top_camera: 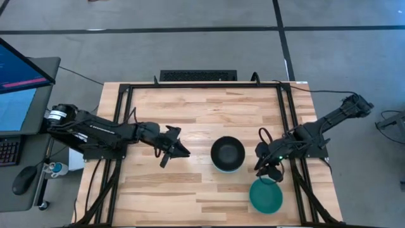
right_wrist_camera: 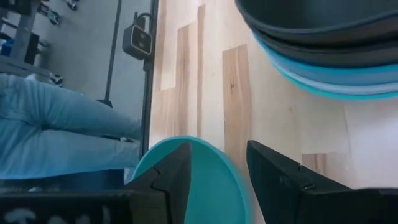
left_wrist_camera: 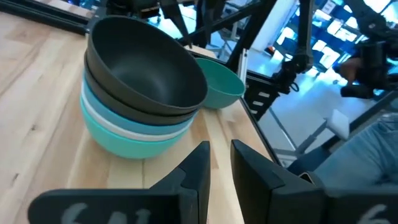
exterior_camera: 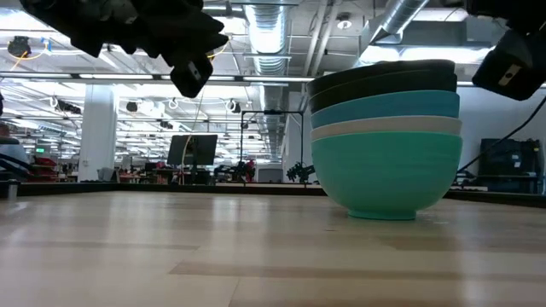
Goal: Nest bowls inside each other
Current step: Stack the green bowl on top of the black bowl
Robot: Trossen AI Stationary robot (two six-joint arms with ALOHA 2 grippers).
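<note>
Item: teal bowl (top_camera: 266, 196), loose, near table (top_camera: 190, 114) front edge, right side. Stack of nested bowls (top_camera: 227, 154) at centre. Likely light, rigid, smooth-walled; grip rim. Right tool (top_camera: 271, 170) over far rim, jaws parted, empty. Left tool (top_camera: 179, 150) narrow, idle, left of stack.

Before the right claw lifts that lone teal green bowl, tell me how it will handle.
The teal green bowl looks rigid and thin-walled, so probably light and unlikely to flex. Its smooth rim may slip in the right claw, whose fingers are still above it. Its round sides suggest it could rock if pinched at one edge. It sits apart from the stack, so nothing should snag.
</note>
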